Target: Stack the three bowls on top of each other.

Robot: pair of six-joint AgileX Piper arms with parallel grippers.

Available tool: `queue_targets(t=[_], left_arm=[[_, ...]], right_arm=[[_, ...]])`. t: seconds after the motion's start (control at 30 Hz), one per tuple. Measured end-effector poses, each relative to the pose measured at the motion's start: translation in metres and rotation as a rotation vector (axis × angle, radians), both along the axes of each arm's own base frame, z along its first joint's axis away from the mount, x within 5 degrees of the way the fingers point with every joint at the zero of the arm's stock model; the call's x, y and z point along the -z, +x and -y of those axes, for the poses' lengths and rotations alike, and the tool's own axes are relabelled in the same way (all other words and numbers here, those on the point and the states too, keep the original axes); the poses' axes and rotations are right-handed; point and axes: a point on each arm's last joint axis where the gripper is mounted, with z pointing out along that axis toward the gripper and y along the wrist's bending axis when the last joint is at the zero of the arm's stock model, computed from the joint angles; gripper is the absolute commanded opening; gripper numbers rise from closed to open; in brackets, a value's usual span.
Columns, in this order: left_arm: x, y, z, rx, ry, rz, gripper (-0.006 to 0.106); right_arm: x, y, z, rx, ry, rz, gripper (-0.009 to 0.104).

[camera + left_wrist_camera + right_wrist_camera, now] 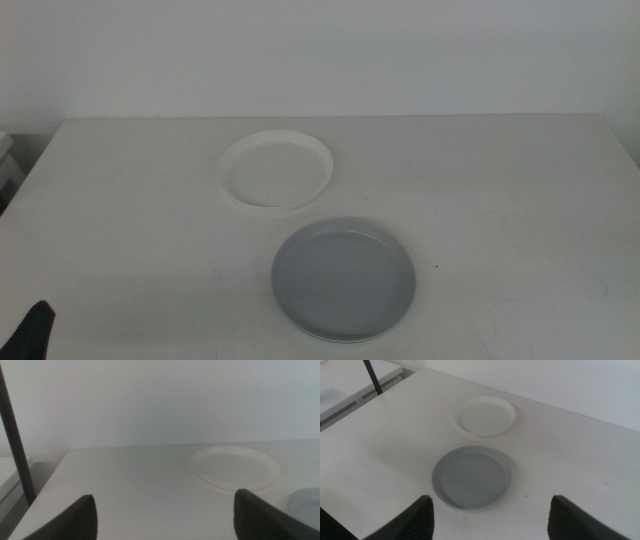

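Observation:
A white bowl [275,170] [235,467] [485,416] sits upright toward the back of the white table [500,200]. A grey-blue bowl [344,278] [471,477] lies nearer the front, just right of it and apart from it. A thin paler edge shows along its near side; I cannot tell what that is. Only a corner of the grey-blue bowl [307,502] appears in the left wrist view. My left gripper [167,520] is open, raised above the table's front left corner [30,335], far from both bowls. My right gripper [492,520] is open, raised above the table on the near side of the grey-blue bowl, and out of the middle view.
A dark upright pole [15,435] [372,375] stands off the table's left side beside a lower white surface [350,380]. A plain white wall [320,50] backs the table. The table's left edge [30,180] runs close to the left gripper.

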Motion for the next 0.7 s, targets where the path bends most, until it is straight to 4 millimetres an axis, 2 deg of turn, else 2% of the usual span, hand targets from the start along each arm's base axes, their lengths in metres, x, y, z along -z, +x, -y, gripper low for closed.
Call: queue_targets(t=[0.2,0.3,0.37,0.47,0.6,0.7], left_arm=[[0.000,0.000,0.000,-0.002,0.036,0.002,0.098],[-0.011,0.004,0.000,-0.005,0.055,-0.035,0.098],[-0.030,0.010,0.000,-0.006,0.059,-0.060,0.098],[-0.068,0.026,0.001,-0.011,0.064,-0.105,0.098],[-0.123,0.057,0.002,-0.029,0.071,-0.197,0.098],[-0.154,0.080,0.002,-0.048,0.077,-0.298,0.098]], right_arm=[[0.000,0.000,0.000,0.000,0.000,0.000,0.057],[0.000,0.000,0.000,0.000,0.000,0.000,0.057],[0.000,0.000,0.000,0.000,0.000,0.000,0.057],[0.000,0.000,0.000,0.000,0.000,0.000,0.057],[0.000,0.000,0.000,0.000,0.000,0.000,0.057],[0.000,0.000,0.000,0.000,0.000,0.000,0.057]])
